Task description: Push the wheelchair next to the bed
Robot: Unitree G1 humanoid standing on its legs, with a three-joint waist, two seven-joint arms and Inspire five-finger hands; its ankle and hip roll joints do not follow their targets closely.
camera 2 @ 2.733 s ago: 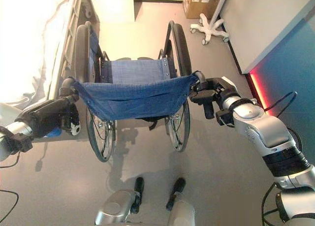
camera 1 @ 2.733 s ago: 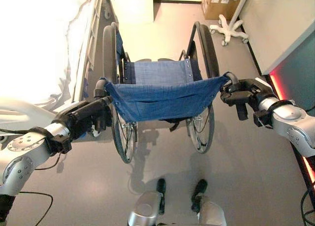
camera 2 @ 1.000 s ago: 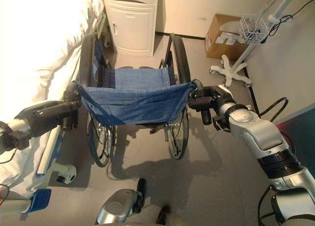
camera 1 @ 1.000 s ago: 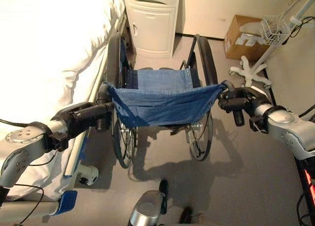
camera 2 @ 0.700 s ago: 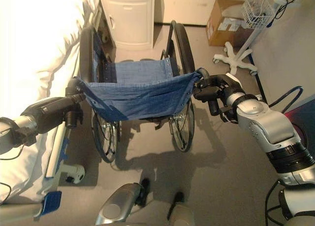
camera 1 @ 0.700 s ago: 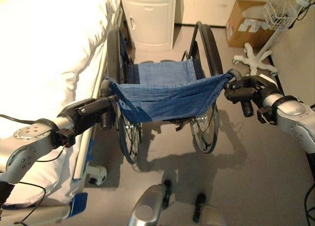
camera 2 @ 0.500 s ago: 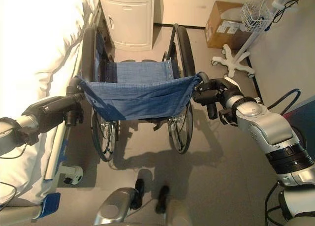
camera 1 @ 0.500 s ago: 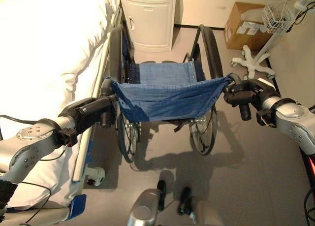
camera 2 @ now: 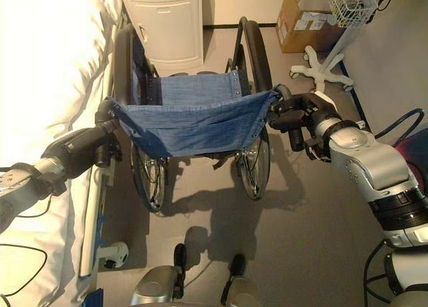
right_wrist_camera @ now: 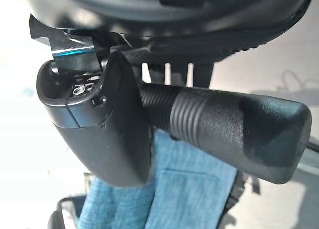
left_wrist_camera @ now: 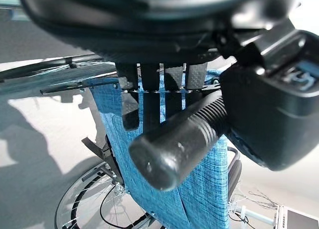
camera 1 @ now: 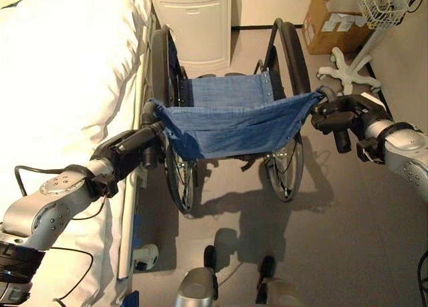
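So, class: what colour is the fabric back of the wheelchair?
Blue, a denim-like weave: the fabric back shows best in the left eye view.

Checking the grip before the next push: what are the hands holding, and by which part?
The wheelchair, by its two push handles: left hand on the left handle, right hand on the right handle.

A white cabinet [camera 1: 200, 26] is standing on the grey floor [camera 1: 348, 220]; a cardboard box [camera 1: 334, 23] is sitting by a wheeled stand [camera 1: 348, 69].
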